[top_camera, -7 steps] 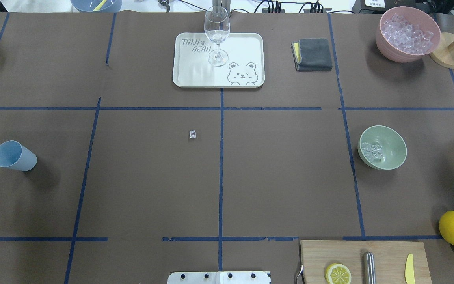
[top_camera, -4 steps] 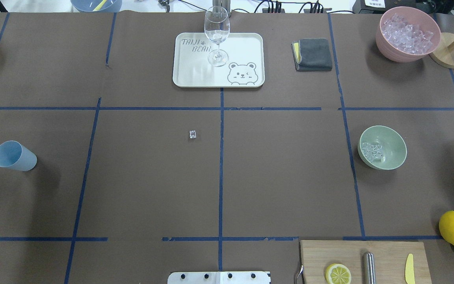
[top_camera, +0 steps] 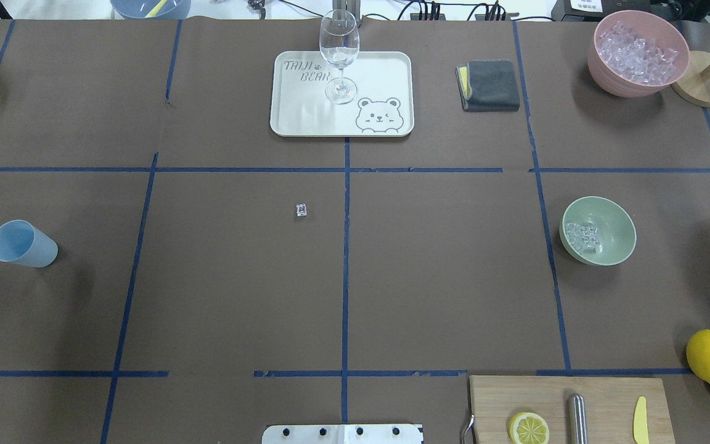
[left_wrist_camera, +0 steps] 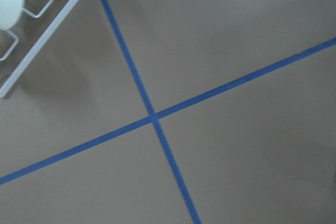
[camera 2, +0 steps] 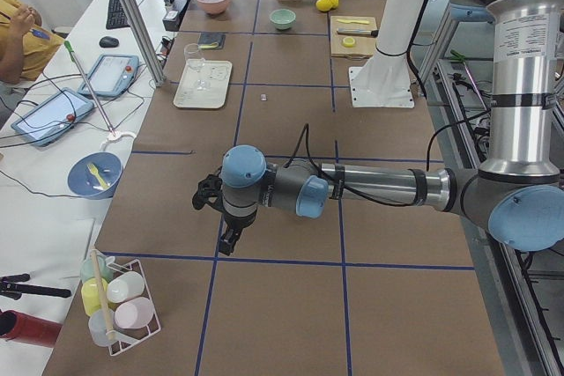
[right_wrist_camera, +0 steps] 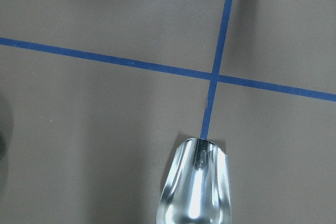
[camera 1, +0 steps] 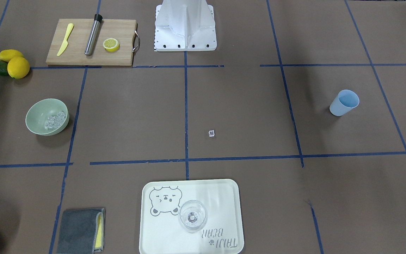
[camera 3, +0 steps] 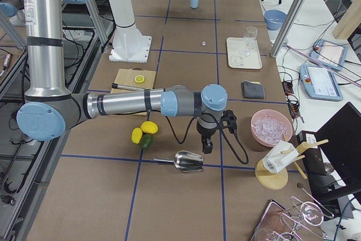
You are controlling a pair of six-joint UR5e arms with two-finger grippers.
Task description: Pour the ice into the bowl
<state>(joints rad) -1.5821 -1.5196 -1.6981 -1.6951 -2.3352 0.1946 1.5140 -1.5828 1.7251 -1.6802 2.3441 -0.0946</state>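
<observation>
Ice (top_camera: 583,238) in bowl (top_camera: 621,223), well apart from both jaws, whose state we cannot tell; we'd lift straight off scoop (right_wrist_camera: 197,192).

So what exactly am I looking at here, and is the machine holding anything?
Two robot arms share one taped table, filmed from above, from the front, from both ends and from each wrist. The left pincer and the right pincer hang over the table's ends; open or shut, I cannot tell. Neither seems to hold anything: the metal scoop lies on the table by the right one. The green bowl holds ice; one stray cube lies mid-table, and a blue cup stands at the robot's left.
</observation>
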